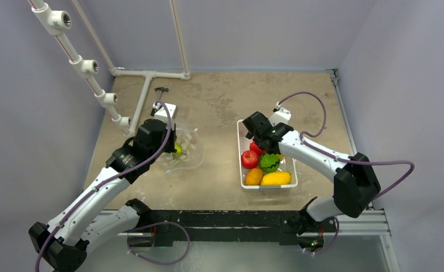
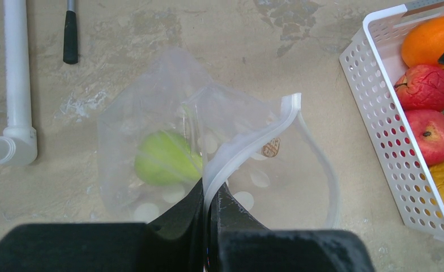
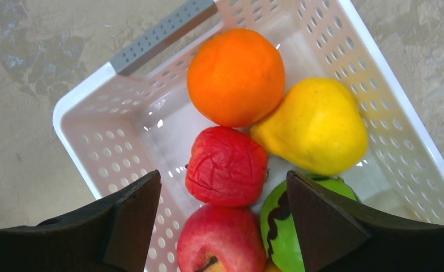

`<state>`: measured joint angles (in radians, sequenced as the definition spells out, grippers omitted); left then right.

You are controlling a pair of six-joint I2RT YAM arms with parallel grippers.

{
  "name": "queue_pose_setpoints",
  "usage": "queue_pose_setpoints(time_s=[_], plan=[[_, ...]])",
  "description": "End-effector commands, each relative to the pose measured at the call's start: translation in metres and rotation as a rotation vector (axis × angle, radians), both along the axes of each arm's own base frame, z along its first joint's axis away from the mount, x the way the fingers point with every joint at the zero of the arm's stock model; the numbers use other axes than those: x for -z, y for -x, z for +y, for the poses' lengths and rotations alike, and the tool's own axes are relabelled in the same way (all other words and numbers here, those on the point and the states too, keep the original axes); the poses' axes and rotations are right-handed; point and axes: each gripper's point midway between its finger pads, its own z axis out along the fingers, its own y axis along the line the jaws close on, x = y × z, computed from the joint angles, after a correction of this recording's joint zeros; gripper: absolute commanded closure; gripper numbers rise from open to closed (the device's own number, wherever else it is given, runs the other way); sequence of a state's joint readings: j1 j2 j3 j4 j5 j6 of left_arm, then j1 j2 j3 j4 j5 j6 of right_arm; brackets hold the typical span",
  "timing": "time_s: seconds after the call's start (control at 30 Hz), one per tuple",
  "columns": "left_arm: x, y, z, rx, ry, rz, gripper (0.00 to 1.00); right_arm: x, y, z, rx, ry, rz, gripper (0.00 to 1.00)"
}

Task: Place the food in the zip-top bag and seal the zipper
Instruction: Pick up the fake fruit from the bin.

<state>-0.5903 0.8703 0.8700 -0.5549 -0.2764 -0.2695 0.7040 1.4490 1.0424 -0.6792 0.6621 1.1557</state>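
Left gripper (image 2: pixel 211 192): jaws are pressing together, pinching the zipper (image 2: pixel 265 126) of the zip-top bag (image 2: pixel 146 107) partway along the strip. The black fingers (image 2: pixel 183 218) are meeting on the clear strip with no gap showing. From the pinch the strip is running up and away to a corner, then curving back down the far side, so the bag mouth is gaping open toward the basket (image 2: pixel 378 113).

The bag is being held up by the left gripper, left of the basket and apart from it. One green fruit (image 2: pixel 166 157) is sitting inside the bag, seen through the dotted plastic, just beyond the left fingertips.

Right gripper (image 3: pixel 221 178): jaws are standing spread wide, gripping nothing. It is hanging over the basket, its two dark fingers (image 3: pixel 135 215) framing the wrinkled red fruit (image 3: pixel 226 165) from either side. Whether the pads are touching any fruit cannot be told from the wrist view.

Food in the basket, wrist view:
- orange (image 3: pixel 235 76) at the end by the grey handle (image 3: pixel 163 35);
- yellow pear (image 3: pixel 316 127) touching the orange;
- wrinkled red fruit touching both;
- red apple (image 3: pixel 222 241) and striped green fruit (image 3: pixel 276 226) side by side, closest to the camera.

The top view is also showing a long yellow fruit (image 1: pixel 276 178) and an orange one (image 1: pixel 253 177) at the basket's near end.
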Motion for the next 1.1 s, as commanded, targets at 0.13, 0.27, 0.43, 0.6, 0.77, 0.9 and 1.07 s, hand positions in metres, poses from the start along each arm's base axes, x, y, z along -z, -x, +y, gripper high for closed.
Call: queue_pose_setpoints(time_s=[0.13,0.27,0.43,0.6,0.77,0.9,1.07], plan=[[-0.012,-0.003,-0.004,0.008,0.039,-0.048,1.00,-0.001,-0.033,0.011,-0.055,0.021,-0.045,0.17],[-0.012,-0.003,-0.004,0.008,0.038,-0.048,1.00,0.009,-0.033,0.012,-0.089,0.035,-0.020,0.18],[-0.011,-0.003,-0.004,0.009,0.036,-0.046,1.00,0.020,-0.034,0.019,-0.154,0.032,0.005,0.18],[-0.011,-0.003,-0.004,0.009,0.035,-0.045,1.00,0.034,-0.031,0.019,-0.187,0.066,0.052,0.18],[-0.011,-0.003,-0.005,0.010,0.034,-0.043,1.00,0.046,-0.025,0.013,-0.196,0.099,0.093,0.18],[-0.011,-0.003,-0.005,0.010,0.034,-0.042,1.00,0.052,-0.019,0.012,-0.221,0.110,0.119,0.18],[-0.010,-0.003,-0.006,0.016,0.034,-0.039,1.00,0.057,-0.016,0.012,-0.249,0.118,0.136,0.19]])
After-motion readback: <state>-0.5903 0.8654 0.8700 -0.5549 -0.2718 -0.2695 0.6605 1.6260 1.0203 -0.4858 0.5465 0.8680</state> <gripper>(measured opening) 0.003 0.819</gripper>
